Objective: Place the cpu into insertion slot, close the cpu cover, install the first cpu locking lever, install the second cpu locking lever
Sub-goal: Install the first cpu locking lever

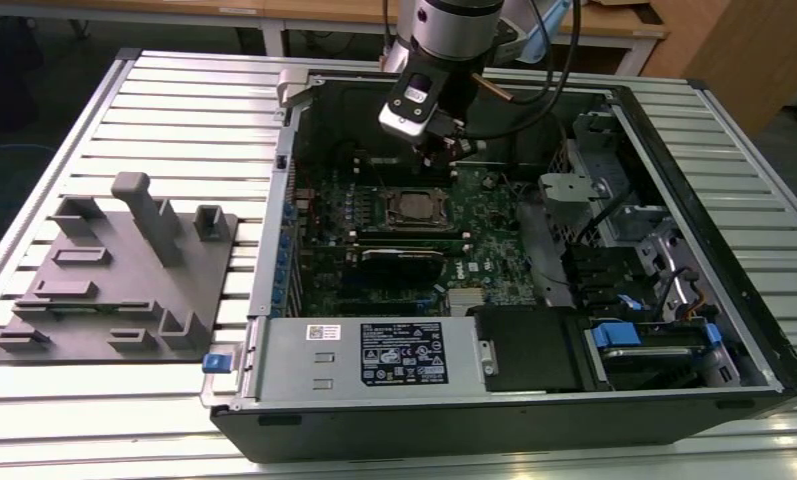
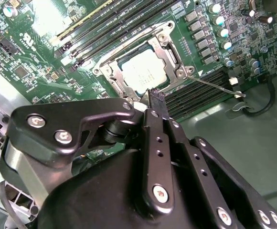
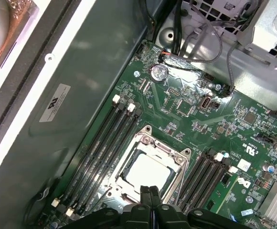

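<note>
Exterior view: claw (image 1: 441,152) hangs inside the open case (image 1: 505,425), just over the socket's far side; cpu (image 1: 418,207) seated flat mid-board. Second wrist view: cpu cover (image 2: 173,56) lies down around the cpu, likely to clamp it; thin lever (image 2: 215,86) sticks out, seemingly unlatched; claw drawn fully narrow, holding nothing. First wrist view: claw tips just beside the cover's edge; contact unclear.

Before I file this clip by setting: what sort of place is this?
Likely a robotics lab workbench: an open computer case on a slatted metal table, a grey fixture plate beside it, a robot arm above.
</note>
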You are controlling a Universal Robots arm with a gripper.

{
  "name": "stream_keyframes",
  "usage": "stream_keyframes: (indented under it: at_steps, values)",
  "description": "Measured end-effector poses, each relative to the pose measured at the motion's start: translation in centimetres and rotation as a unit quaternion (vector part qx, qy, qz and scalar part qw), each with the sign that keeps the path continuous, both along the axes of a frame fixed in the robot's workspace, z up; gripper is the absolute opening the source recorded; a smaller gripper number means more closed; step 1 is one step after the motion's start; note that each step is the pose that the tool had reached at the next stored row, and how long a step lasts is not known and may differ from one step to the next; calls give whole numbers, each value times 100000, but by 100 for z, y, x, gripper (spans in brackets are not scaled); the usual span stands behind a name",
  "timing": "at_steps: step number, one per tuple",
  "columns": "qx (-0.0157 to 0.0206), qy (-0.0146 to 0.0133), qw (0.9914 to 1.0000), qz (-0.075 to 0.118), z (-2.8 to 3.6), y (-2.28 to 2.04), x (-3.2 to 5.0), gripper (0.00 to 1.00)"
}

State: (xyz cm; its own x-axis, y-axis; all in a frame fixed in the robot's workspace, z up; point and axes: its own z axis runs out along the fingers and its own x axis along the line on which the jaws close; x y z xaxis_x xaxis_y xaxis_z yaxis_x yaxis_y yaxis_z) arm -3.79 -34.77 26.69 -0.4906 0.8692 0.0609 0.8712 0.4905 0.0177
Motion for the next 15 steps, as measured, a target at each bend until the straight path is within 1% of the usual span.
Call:
stream_keyframes:
  at_steps: [15]
  values:
    - [-1,-2,99975,2230,0,0,0,11]
